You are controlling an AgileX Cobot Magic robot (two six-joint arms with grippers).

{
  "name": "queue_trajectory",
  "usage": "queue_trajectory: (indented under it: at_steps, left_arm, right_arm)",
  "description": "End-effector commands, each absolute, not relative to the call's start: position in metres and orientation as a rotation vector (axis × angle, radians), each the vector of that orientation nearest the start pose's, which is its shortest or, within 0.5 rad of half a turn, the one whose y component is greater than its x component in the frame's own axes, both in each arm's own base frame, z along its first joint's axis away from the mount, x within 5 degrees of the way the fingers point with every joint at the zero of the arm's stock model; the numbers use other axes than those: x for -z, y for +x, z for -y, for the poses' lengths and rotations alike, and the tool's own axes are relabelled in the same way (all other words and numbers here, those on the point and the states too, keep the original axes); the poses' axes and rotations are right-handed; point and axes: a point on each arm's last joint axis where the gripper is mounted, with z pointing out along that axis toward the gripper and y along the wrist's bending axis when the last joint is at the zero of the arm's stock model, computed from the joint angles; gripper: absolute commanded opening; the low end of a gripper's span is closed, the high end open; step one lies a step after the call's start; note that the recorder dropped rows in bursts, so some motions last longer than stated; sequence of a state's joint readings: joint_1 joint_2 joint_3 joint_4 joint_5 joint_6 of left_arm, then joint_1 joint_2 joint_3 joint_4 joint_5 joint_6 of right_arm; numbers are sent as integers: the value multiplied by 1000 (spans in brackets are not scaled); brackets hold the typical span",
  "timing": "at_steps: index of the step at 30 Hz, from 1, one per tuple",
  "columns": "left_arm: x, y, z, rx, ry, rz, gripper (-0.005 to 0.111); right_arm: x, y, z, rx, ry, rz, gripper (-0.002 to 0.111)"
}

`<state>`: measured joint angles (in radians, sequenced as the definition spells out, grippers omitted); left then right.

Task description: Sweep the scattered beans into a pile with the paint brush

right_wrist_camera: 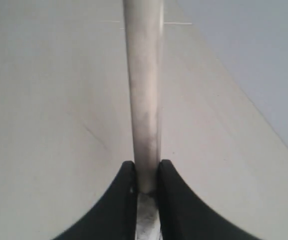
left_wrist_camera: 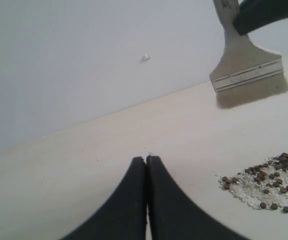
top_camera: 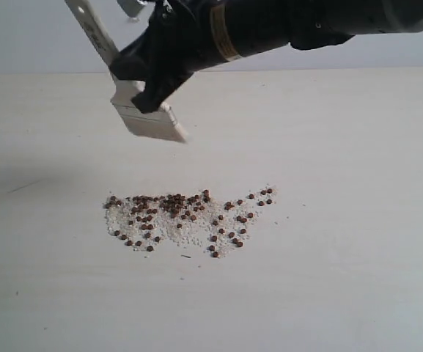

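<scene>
Right gripper (right_wrist_camera: 146, 176): your jaws grasp the paint brush (top_camera: 152, 123) by its handle, bristles pointing down
Left gripper (left_wrist_camera: 146, 161): your jaws are clenched on nothing
Beans (top_camera: 185, 216): scattered mid-desk (top_camera: 358, 242), nearer than the brush

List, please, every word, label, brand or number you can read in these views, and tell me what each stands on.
Nothing here can be read.
paint brush: dark printed marks run along its handle, too small and blurred to read in the exterior and left wrist views.
gold band on the arm holding it: no lettering visible.
beans and table: no markings.
</scene>
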<state>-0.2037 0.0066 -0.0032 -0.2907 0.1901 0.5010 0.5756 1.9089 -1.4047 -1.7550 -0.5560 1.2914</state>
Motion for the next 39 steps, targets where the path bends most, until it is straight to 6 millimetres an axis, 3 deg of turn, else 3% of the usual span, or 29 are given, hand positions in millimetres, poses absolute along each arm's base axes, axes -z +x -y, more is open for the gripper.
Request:
queue_trajectory:
  at_steps: [1, 4, 11, 15, 18, 31, 39]
  left_arm:
    - [-197, 54, 16, 36, 389, -1618, 0]
    - [-197, 54, 16, 36, 389, -1618, 0]
    - [-197, 54, 16, 36, 389, -1618, 0]
    - [-197, 54, 16, 36, 389, -1618, 0]
    - [-197, 54, 16, 36, 389, -1618, 0]
    - [-197, 54, 16, 36, 389, -1618, 0]
    - [-197, 54, 16, 36, 389, -1618, 0]
  right_arm:
    - [-264, 321, -305, -642, -1027, -1789, 0]
    - [-258, 313, -324, -584, -698, -1915, 0]
    - [-241, 261, -368, -437, -260, -1919, 0]
    - [-226, 225, -382, -251, -170, -1845, 0]
    - [-214, 208, -392, -210, -177, -1844, 0]
    - [-179, 215, -433, -257, -61, -1946, 0]
    - [-160, 217, -434, -187, -46, -1949, 0]
